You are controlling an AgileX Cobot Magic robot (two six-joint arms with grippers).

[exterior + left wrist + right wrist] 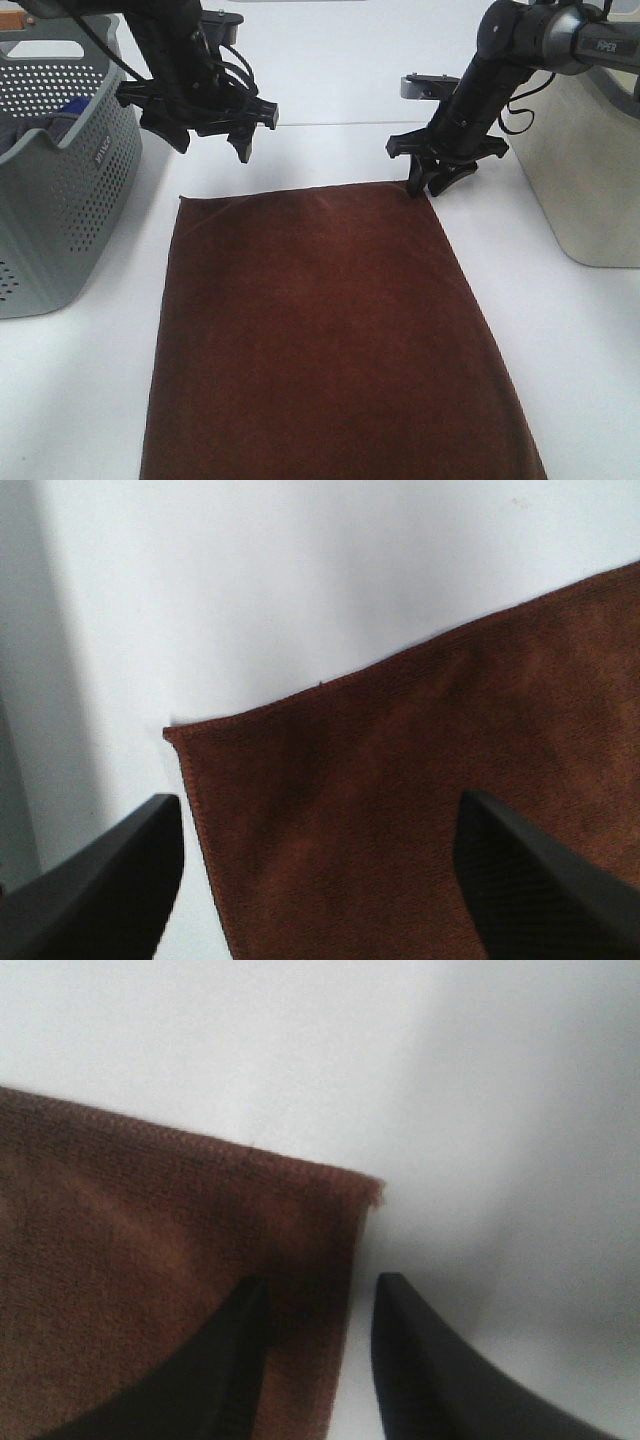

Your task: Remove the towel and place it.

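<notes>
Right gripper (428, 186) first: its wrist view is blurring, so I am not making out whether the tips are touching cloth, and the near end of the towel (330, 330) is running off the frame. That towel is lying flat on the white table (580, 330), maroon, plush and hemmed. I am holding the right jaws narrowly apart, straddling the side hem at the far right corner, while my left gripper (212, 146) is hovering wide open over the far left corner.

- The towel (330, 330) runs off the high view's lower edge, so its near end is unseen.
- The grey basket (60, 200), at the table's left edge, is cut off there; its wall hides most of a blue cloth (72, 106).
- The right gripper (320, 1280) is blurred in its wrist view, so contact with the towel is unclear.
</notes>
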